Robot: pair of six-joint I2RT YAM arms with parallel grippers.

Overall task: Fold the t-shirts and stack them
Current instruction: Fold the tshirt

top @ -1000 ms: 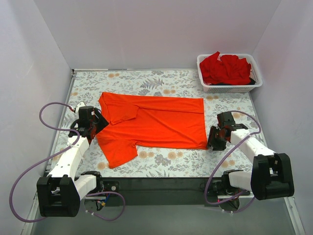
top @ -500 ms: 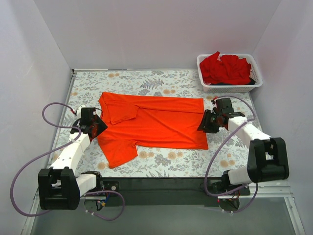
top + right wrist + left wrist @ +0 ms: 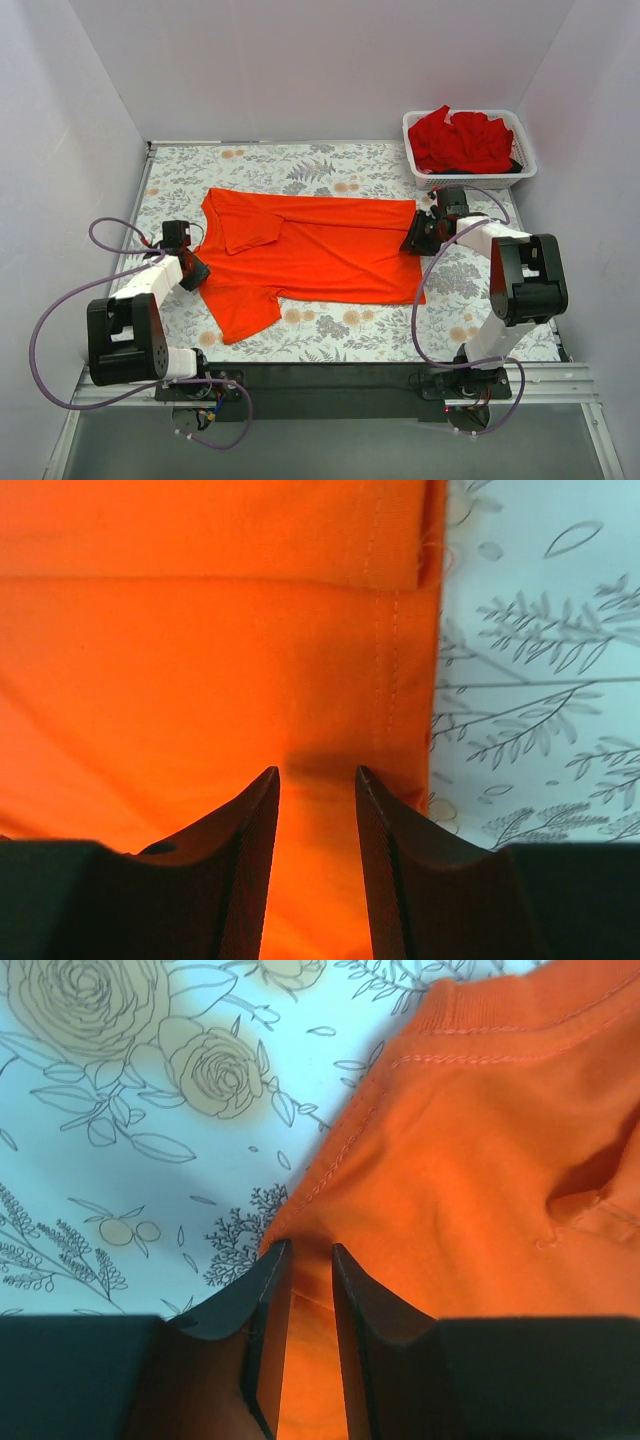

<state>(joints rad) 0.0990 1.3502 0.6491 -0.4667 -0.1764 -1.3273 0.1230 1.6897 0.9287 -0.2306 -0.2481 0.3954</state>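
Note:
The bright orange-red t-shirt lies spread flat on the flowered table, collar to the left and hem to the right. My left gripper is at its left edge, between the collar and the near sleeve. In the left wrist view its jaws stand nearly together with the shirt's edge between them. My right gripper is over the hem at the shirt's right edge. In the right wrist view it is open with a narrow gap, its tips on the flat cloth beside the stitched hem. Deeper red shirts lie heaped in the basket.
The white mesh basket stands at the back right corner of the table, just behind my right arm. White walls close in the table on the left, back and right. The flowered tabletop shows around the shirt.
My right gripper moved from the near right of the hem back and left onto the hem's far part. My left gripper came down to the table at the shirt's left edge. The shirt has not moved.

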